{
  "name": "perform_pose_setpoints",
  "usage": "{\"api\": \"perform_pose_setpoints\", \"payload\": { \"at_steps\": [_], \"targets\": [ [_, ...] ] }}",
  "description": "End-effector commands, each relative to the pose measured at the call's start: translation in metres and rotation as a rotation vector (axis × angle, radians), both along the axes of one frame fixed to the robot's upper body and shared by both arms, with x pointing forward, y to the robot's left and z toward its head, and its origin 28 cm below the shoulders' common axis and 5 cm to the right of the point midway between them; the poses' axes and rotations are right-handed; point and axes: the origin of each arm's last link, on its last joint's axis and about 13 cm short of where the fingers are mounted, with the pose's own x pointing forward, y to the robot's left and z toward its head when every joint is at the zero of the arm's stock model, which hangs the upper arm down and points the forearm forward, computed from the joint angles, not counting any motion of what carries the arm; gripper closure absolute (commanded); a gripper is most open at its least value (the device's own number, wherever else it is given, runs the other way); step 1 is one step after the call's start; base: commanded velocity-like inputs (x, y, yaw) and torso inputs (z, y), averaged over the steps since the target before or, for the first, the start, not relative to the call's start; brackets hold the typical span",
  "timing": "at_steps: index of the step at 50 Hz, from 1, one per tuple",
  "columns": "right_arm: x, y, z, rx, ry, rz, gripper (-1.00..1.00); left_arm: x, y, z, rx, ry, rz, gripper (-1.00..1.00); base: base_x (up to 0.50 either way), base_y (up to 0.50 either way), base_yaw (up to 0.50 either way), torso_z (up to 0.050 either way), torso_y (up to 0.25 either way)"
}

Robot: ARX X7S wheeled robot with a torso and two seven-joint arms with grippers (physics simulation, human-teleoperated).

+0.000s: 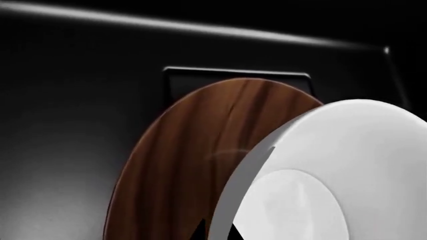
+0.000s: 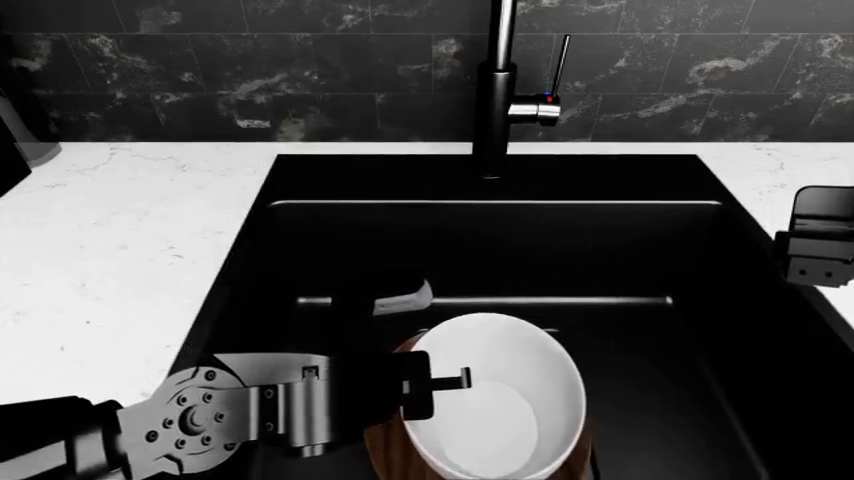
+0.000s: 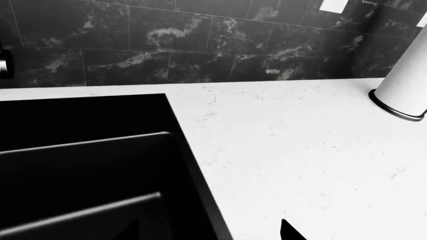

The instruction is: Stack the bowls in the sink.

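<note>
The white bowl (image 2: 501, 400) is tilted over the brown wooden bowl (image 2: 384, 445), which sits on the low floor of the black sink (image 2: 334, 240). My left gripper (image 2: 447, 383) reaches in from the left and is shut on the white bowl's near rim. In the left wrist view its two dark fingertips (image 1: 198, 231) straddle the rim of the white bowl (image 1: 347, 165), with the wooden bowl (image 1: 193, 150) behind it. My right gripper (image 2: 817, 245) is open and empty above the sink's right edge; in the right wrist view (image 3: 210, 232) its tips stand wide apart.
A tall dark faucet (image 2: 501, 90) stands at the sink's back. White countertop (image 2: 120, 260) surrounds the basin. A small pale strip (image 2: 404, 298) of my left gripper shows by the step in the sink. A white cylinder on a dark base (image 3: 403, 90) stands on the right counter.
</note>
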Motion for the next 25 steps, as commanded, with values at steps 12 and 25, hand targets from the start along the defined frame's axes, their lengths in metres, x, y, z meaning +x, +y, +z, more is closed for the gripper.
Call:
{"api": "perform_pose_setpoints", "payload": {
  "at_steps": [12,25],
  "targets": [
    [0.0,-0.001,-0.003,0.002,0.004,-0.001,-1.0,0.009,0.001,-0.01,-0.009,-0.008,0.023,1.0,0.0,0.0,0.0,0.001,0.001],
    [0.0,-0.002,-0.004,0.002,0.01,0.001,-1.0,0.012,-0.001,-0.016,-0.001,-0.013,0.015,1.0,0.0,0.0,0.0,0.0,0.0]
  ]
}}
